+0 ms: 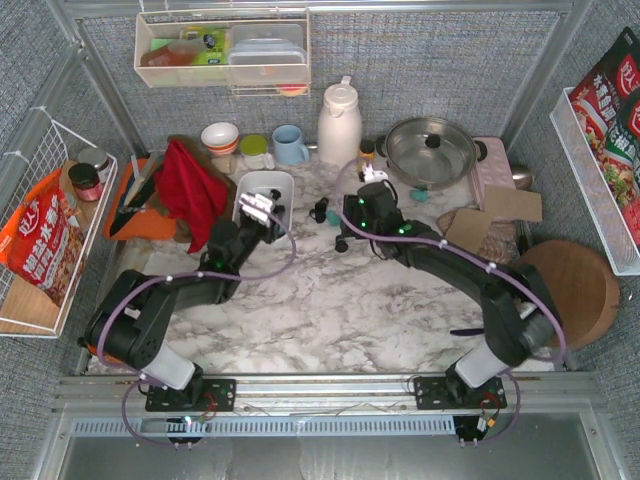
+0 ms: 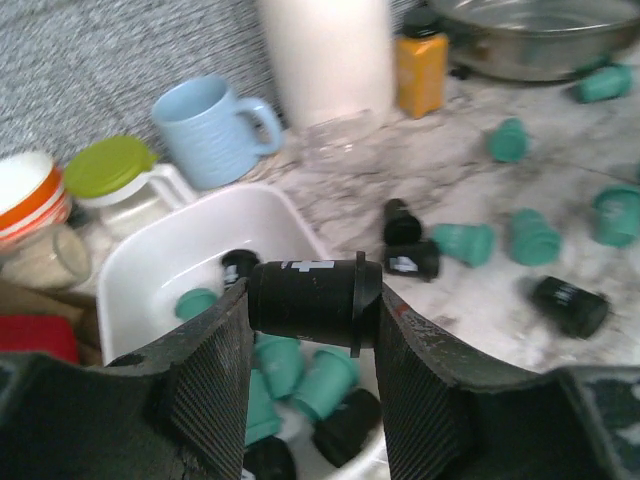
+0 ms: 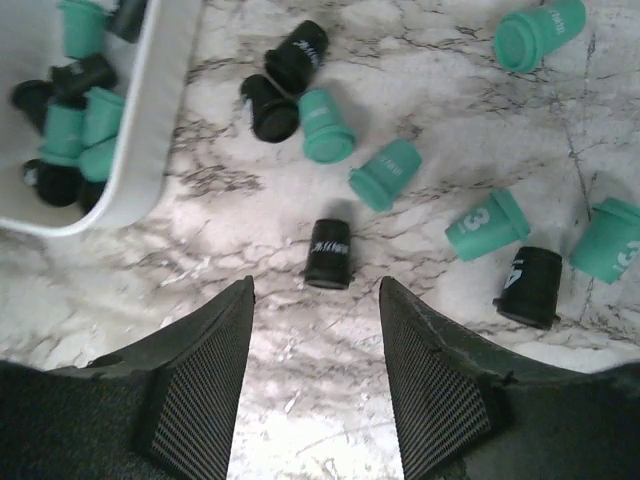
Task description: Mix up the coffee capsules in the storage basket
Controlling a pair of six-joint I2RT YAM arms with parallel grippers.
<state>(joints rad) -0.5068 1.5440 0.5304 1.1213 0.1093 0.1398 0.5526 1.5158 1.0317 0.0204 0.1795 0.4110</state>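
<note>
My left gripper [image 2: 312, 330] is shut on a black coffee capsule [image 2: 310, 298], held sideways over the white storage basket [image 2: 170, 250]. Teal and black capsules [image 2: 300, 375] lie in the basket below it. More capsules [image 2: 465, 243] are scattered on the marble to the basket's right. My right gripper [image 3: 316, 300] hangs open above the marble, nothing between its fingers. A black capsule [image 3: 329, 255] lies just ahead of its fingertips, and the basket [image 3: 150, 130] is at upper left. From above, the left gripper [image 1: 258, 208] is over the basket [image 1: 275, 182] and the right gripper [image 1: 368, 190] is beside it.
Behind the basket stand a blue mug [image 2: 210, 130], a green-lidded pitcher [image 2: 115, 170], a white thermos [image 1: 339, 122] and a small orange jar [image 2: 420, 70]. A steel pan [image 1: 430, 148] sits at the back right, a red cloth [image 1: 190, 185] left of the basket.
</note>
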